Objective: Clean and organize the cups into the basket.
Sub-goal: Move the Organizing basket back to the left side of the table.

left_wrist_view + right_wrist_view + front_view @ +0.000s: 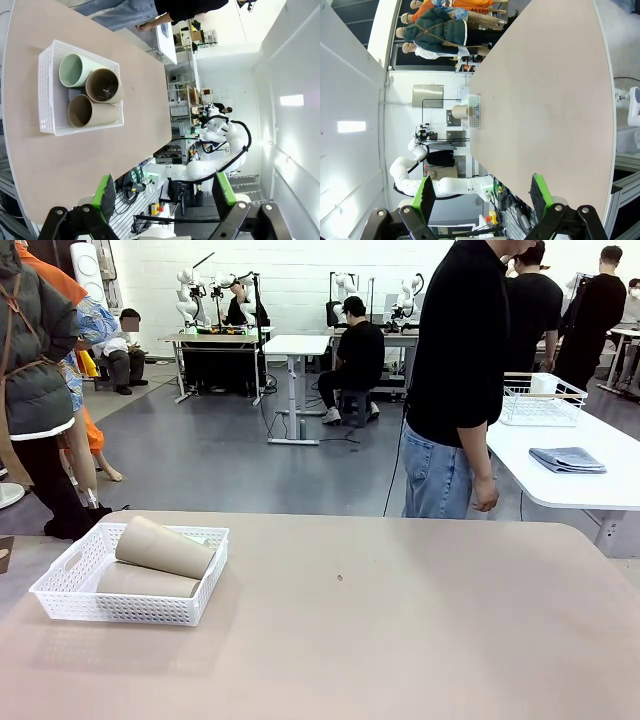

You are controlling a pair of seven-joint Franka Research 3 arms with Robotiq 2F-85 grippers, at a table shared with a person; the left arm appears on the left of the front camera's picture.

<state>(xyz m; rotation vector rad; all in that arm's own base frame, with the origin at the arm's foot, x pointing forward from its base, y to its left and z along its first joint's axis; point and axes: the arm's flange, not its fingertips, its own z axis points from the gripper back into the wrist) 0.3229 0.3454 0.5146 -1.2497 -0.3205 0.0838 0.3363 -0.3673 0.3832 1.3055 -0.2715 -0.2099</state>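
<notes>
All 3 matte tapered cups, 2 tan-brown (95,111) + 1 mint (76,70), lie in white lattice plastic basket (46,90), near left of surface (400,620). Looks done. Left gripper (164,192) & right gripper (482,192): both open, empty.

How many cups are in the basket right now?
3, all lying in the white basket: a mint green cup at one side, a tan cup at the other, another tan cup resting on top of them.

Room was evenly bright from overhead lighting; the table (400,620) showed only a soft, faint shadow beside the basket (75,595). Both wrist views bent lines strongly toward the edges, with a ceiling light panel (291,100) glaring white and walls washed out. Front view was sharp nearby, softer far back.
</notes>
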